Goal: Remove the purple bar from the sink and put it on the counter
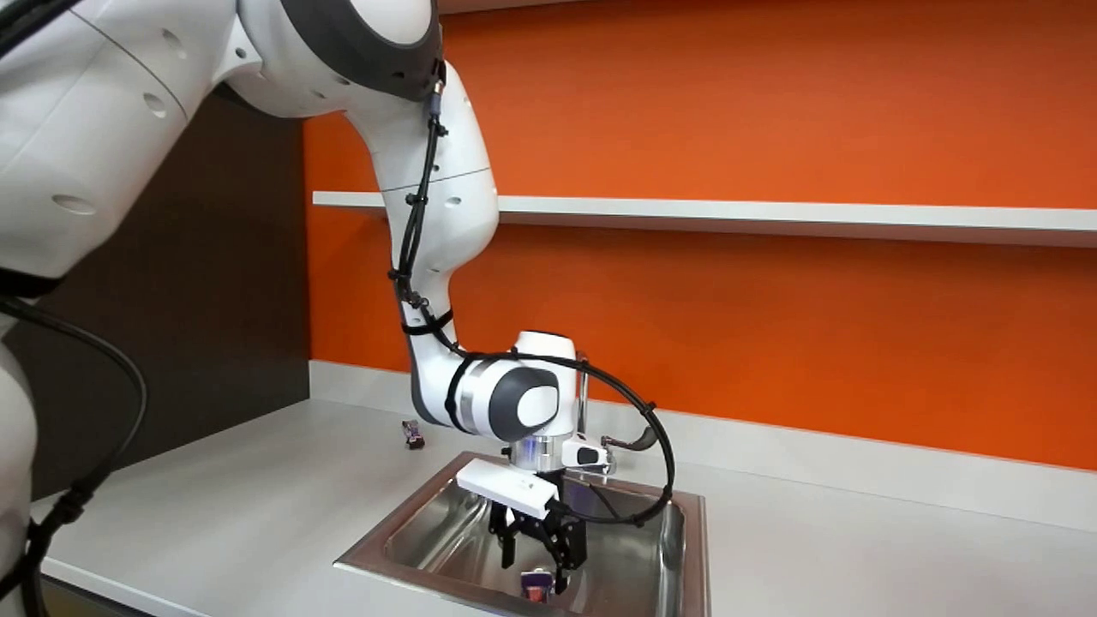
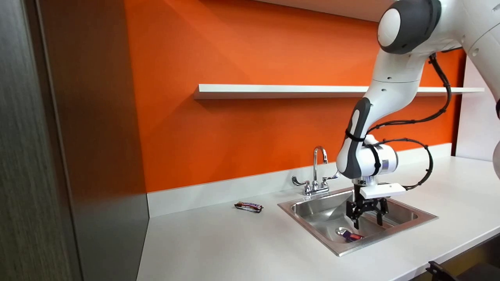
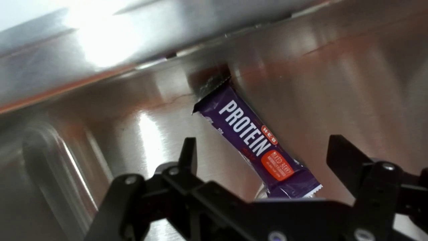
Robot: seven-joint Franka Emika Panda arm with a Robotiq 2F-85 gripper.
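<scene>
Hand (image 3: 263, 152) spread; purple bar (image 3: 255, 140) below, in sink (image 2: 320, 208).

The sink (image 1: 696, 557) has 1 corner cropped in an exterior view.

The back wall (image 2: 242, 136) is bright orange, and the shelf (image 2: 281, 89) is white. The counter (image 2: 218, 242) is pale grey-white. The sink (image 1: 696, 557) and the tap (image 2: 315, 175) are shiny silver, and the sink has orange smudges. I see a purple bar (image 3: 252, 139) with big white letters and two red-orange patches. The arm (image 2: 394, 93) is white with dark grey parts, and the gripper (image 2: 367, 224) is black.
</scene>
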